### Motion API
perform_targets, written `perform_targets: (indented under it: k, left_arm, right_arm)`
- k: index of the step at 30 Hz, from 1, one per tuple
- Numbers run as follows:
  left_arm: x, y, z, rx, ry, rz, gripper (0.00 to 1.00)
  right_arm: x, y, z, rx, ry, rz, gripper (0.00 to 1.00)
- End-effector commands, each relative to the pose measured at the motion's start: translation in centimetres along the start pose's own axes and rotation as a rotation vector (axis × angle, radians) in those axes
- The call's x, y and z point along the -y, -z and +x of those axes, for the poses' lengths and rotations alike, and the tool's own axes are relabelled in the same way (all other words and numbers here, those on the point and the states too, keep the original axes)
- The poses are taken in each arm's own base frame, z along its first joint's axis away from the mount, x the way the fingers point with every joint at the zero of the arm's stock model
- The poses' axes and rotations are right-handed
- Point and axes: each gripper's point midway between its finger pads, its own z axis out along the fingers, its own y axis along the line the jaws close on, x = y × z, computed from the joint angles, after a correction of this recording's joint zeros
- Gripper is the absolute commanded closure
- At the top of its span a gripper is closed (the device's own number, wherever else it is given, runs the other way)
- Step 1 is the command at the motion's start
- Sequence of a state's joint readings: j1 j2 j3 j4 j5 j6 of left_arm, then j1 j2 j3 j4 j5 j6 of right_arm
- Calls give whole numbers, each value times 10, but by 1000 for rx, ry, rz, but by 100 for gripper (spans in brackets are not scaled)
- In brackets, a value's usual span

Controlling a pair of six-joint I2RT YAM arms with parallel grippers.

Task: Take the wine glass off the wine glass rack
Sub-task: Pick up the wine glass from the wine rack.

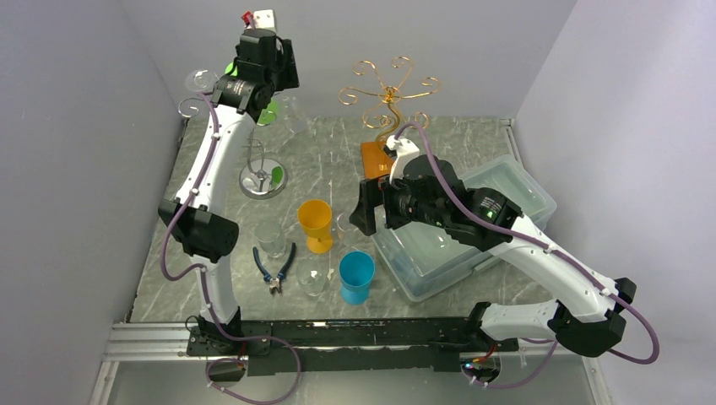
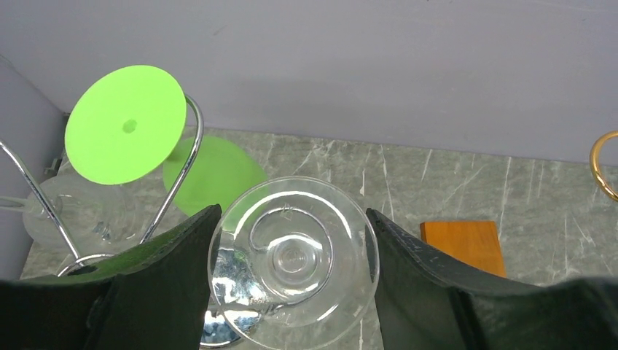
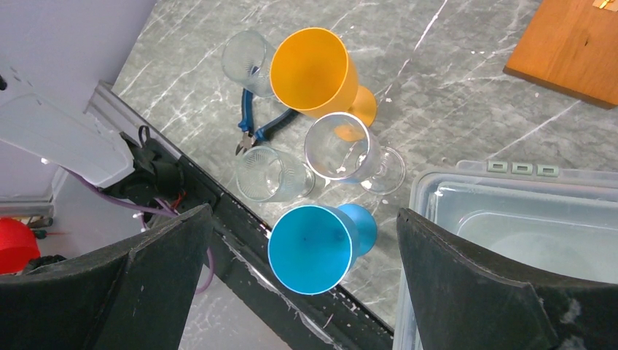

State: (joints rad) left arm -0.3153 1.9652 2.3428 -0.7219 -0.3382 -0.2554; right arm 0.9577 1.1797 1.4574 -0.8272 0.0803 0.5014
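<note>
honestly, i only see the clear wine glass (image 2: 293, 255) foot-on, its bowl hidden beneath, clamped by the left gripper (image 2: 291, 215), with a spiral of the chrome rack (image 2: 186, 146) showing through, so it seems to hang there. my right gripper (image 3: 304, 210) gapes wide over one orange goblet (image 3: 313, 73), one blue goblet (image 3: 310, 248) and three clear glasses (image 3: 273, 175); one green foot shares the rack.
</note>
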Motion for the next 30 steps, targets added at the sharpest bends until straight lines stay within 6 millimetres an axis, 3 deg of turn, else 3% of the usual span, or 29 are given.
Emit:
perform_targets:
  k: [1, 14, 30]
  left_arm:
    - [-2, 35, -46, 128, 36, 13, 65]
    - [-25, 41, -47, 142, 21, -109, 67]
    - [-38, 15, -52, 193, 4, -226, 67]
  right_arm:
    - [-3, 2, -13, 57, -10, -14, 0]
    - [-4, -2, -10, 46, -11, -19, 0]
    - [-2, -1, -11, 39, -4, -2, 0]
